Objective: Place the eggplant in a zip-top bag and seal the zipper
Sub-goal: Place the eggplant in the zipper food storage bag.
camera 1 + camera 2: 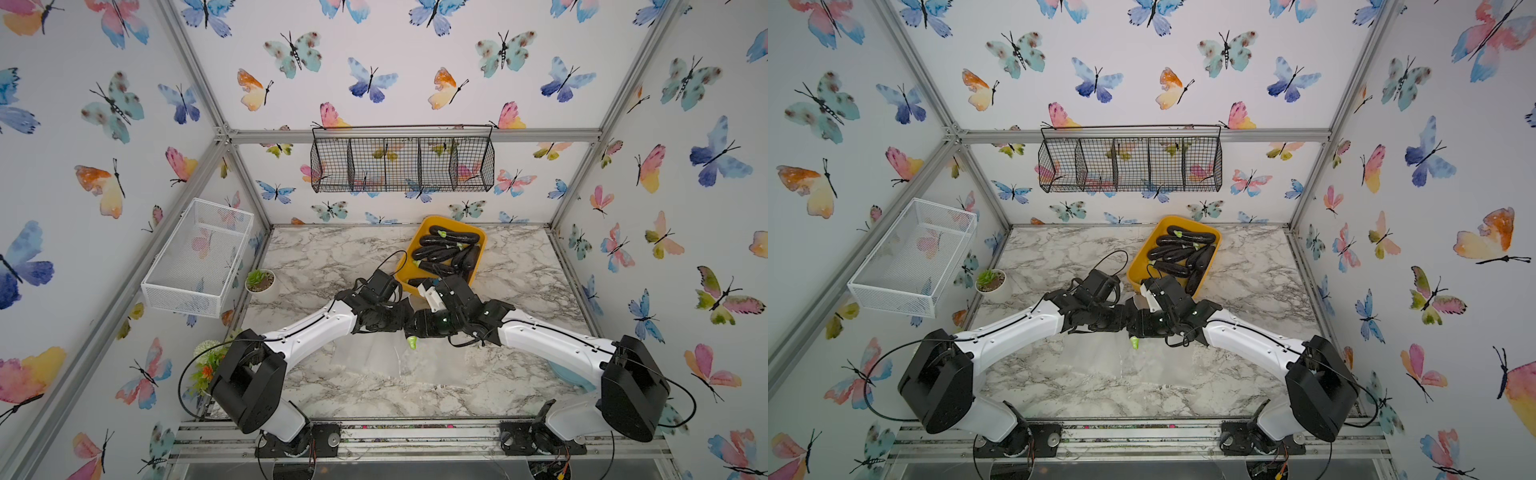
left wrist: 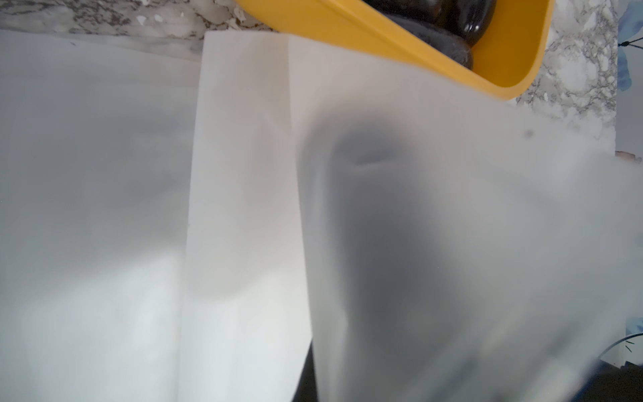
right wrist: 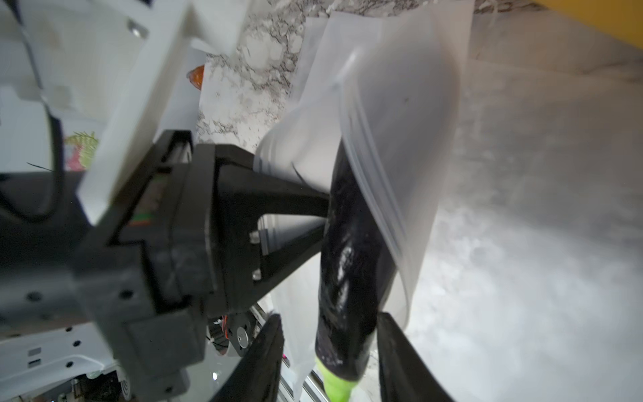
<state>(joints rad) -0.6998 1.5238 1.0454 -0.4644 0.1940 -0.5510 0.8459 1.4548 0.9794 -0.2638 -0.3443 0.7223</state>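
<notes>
The firm, glossy eggplant (image 3: 351, 264) sits half inside the limp zip-top bag (image 3: 400, 104). Left gripper (image 3: 322, 205) fingers pinch its rim. Right gripper (image 3: 328, 316) fingers stand apart around the stem end, likely the surest hold.

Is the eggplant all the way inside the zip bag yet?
Partly in: the dark purple eggplant enters the frosted zip-top bag, green stem outside.

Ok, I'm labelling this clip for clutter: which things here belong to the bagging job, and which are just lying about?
In use: eggplant, zip-top bag, left hand pinching the bag rim, right hand around the eggplant, yellow tray of spare eggplants.

Lying about: white mesh basket, black wire basket, potted succulent, flowers.
</notes>
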